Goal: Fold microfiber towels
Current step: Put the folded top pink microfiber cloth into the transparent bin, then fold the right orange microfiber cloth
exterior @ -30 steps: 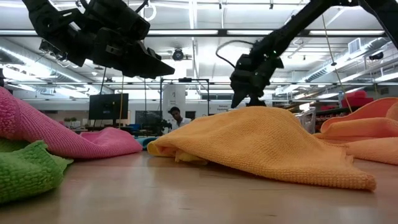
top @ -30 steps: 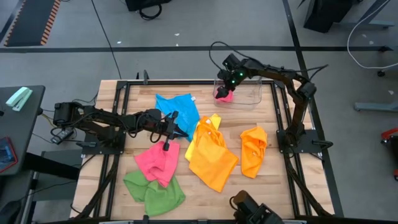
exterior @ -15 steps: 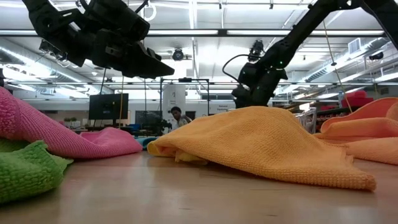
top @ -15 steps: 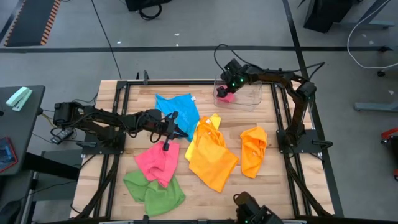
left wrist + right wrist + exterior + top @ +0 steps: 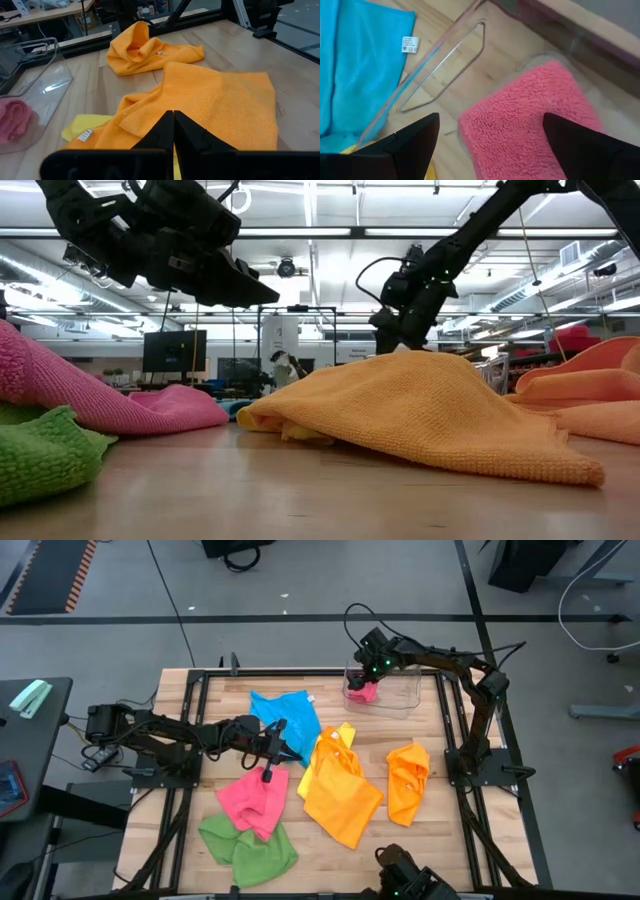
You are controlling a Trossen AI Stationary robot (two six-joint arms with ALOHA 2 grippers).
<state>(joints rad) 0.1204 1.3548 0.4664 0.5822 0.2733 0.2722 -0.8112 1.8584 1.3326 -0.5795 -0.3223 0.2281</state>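
Note:
Several microfiber towels lie loose on the wooden table: blue (image 5: 288, 718), yellow (image 5: 338, 736), a large orange one (image 5: 343, 792), a crumpled orange one (image 5: 407, 780), pink (image 5: 252, 800) and green (image 5: 247, 846). A folded pink towel (image 5: 530, 125) lies in the clear bin (image 5: 402, 692) at the far side. My right gripper (image 5: 490, 117) hangs open over that bin, a finger on each side of the folded pink towel. My left gripper (image 5: 283, 743) is shut and hangs in the air (image 5: 250, 285) by the blue towel, pointing at the large orange towel (image 5: 220, 105).
The dark frame rails (image 5: 195, 720) run along the table's left and right sides and its far edge. The bin's clear wall (image 5: 445, 65) stands between the blue towel (image 5: 355, 65) and the folded pink one. Bare wood (image 5: 440, 850) shows at the near right.
My right gripper has rolled about its pointing line and tipped a little over the bin, staying open. The folded pink towel lies in the bin as before. My left arm has kept still.

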